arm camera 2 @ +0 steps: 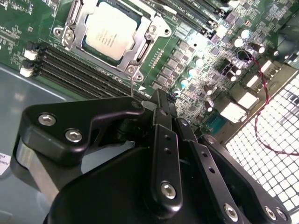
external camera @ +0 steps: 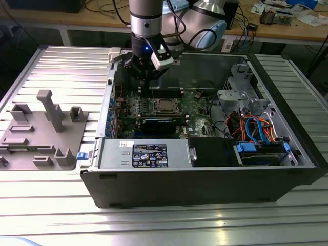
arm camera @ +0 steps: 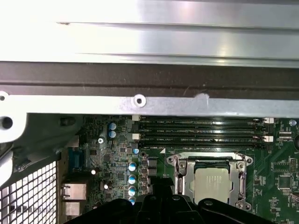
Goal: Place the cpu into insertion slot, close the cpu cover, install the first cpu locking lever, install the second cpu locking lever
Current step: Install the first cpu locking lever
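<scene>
One open computer case [external camera: 154, 189] holds a green motherboard [external camera: 197, 97]. On it the insertion slot [external camera: 152, 105] contains the cpu [external camera: 165, 106], its silver top showing through the window of the cpu cover [arm camera 2: 156, 23], which lies flat over the slot. The gripper [arm camera 2: 161, 98] hangs just beside the slot, above the board, fingers [arm camera 2: 164, 140] drawn together with nothing visibly between them. Black memory slots [arm camera: 201, 133] run alongside the slot.

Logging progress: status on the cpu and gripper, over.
Gripper fingers shut, low over green circuit board. Silver-grey square cpu seated, silvery metal frame cover down around it.
</scene>
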Robot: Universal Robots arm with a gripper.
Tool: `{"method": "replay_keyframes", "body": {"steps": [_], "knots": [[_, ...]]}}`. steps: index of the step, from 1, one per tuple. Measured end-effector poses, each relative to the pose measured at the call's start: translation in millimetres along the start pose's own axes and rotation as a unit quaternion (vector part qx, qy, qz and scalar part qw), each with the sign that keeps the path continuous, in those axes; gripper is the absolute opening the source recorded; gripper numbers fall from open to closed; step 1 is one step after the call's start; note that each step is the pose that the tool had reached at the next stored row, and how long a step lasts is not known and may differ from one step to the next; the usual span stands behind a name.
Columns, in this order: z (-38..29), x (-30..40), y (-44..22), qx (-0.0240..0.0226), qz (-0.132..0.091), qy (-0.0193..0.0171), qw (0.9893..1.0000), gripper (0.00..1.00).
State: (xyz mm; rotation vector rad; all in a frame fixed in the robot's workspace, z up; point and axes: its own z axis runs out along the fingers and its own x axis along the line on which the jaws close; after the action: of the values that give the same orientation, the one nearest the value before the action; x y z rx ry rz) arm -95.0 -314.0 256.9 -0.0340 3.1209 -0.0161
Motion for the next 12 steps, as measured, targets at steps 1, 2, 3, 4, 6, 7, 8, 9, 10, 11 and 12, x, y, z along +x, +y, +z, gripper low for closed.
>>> {"method": "replay_keyframes", "body": {"steps": [1,2,3,4,6,7,8,9,10,11,12], "knots": [[-0.2,0.0,0.4,0.0001,0.0,0.0,1.0,0.11],[-0.5,0.0,0.8,0.0001,0.0,0.0,1.0,0.11],[-0.5,-0.1,1.1,0.0,-0.001,0.0,1.0,0.11],[-0.5,-0.1,1.1,0.0,-0.001,0.0,1.0,0.11],[-0.6,0.0,1.3,0.0,-0.001,0.0,1.0,0.11],[-0.6,-0.1,1.4,0.0,-0.001,0.0,1.0,0.11],[-0.5,0.0,1.4,0.0,-0.001,0.0,1.0,0.11],[-0.6,0.0,1.4,0.0,-0.001,0.0,1.0,0.11],[-0.6,-0.1,1.4,0.0,-0.001,0.0,1.0,0.11],[-0.6,0.0,1.4,0.0,-0.001,0.0,1.0,0.11],[-0.6,-0.1,1.5,0.0,-0.001,0.0,1.0,0.11]]}}
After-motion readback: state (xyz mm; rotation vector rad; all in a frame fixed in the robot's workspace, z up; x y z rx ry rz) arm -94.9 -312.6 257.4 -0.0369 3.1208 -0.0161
